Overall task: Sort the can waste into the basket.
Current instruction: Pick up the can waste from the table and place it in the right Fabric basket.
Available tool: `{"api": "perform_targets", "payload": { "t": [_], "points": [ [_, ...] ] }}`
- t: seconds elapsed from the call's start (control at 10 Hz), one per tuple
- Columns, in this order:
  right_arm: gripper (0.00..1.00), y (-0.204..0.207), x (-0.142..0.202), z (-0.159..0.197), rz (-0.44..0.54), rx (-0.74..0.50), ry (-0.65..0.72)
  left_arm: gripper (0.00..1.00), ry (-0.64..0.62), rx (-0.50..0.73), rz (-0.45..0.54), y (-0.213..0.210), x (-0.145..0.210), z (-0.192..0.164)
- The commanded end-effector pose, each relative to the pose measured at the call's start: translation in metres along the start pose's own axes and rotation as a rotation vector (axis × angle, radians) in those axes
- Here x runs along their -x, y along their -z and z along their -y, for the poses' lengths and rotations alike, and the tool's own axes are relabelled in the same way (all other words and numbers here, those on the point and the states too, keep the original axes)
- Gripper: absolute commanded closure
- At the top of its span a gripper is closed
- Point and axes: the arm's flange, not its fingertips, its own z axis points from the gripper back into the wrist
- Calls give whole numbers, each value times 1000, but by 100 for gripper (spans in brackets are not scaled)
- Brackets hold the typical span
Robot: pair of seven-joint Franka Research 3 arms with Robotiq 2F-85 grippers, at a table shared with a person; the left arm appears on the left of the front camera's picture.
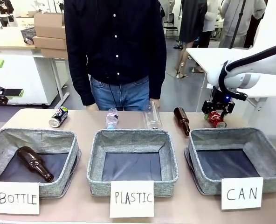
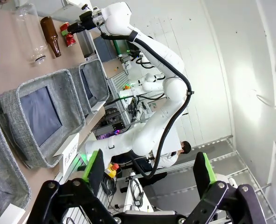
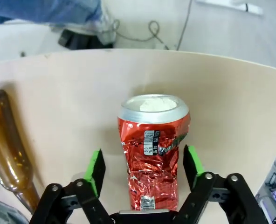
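Cards (image 1: pixel 131 199) lettered "BOTTLE", "PLASTIC", "CAN". Red can (image 3: pixel 153 149) on table (image 1: pixel 182 207), 12 o'clock of CAN basket (image 1: pixel 268 144), straddled by right gripper (image 3: pixel 143 159), pads closing; brown bottle (image 1: pixel 181 120) at 9 o'clock. Left gripper (image 2: pixel 148 163) wide, empty.

Right arm (image 1: pixel 243 77): glossy white shell, rounded joints, black cable (image 1: pixel 261 56) running along the top, small blue light (image 1: pixel 227 98) at the wrist.
Right gripper (image 3: pixel 145 163): black link-bar fingers, bright green pads (image 3: pixel 95 170), silver screws (image 3: pixel 206 176) at the pivots.
Left gripper (image 2: pixel 149 165): same build, black with green pads and silver screw heads.
Person (image 1: pixel 114 42): dark navy long-sleeved shirt, pale buttons down the front, blue jeans (image 1: pixel 121 93).
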Motion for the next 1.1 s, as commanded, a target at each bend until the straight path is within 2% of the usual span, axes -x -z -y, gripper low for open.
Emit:
{"api": "perform_targets", "payload": {
  "t": [0.0, 0.1, 0.2, 0.7, 0.8, 1.0],
  "points": [
    [100, -3, -6, -3, -21, 32, -4, 0, 25, 20, 8, 2, -1, 2],
    [65, -3, -6, -3, -27, 41, -6, 0, 25, 20, 8, 2, -1, 2],
    [100, -2, -5, -3, -30, 46, -6, 0, 25, 20, 8, 2, -1, 2],
    [100, -12, 2, -1, -37, 18, -1, 0, 25, 20, 8, 2, -1, 2],
    [100, -35, 17, -8, -25, 8, -15, 0, 25, 20, 8, 2, -1, 2],
    [100, -138, 87, -33, 46, -32, -31, 0, 25, 20, 8, 2, -1, 2]
  ]
}}
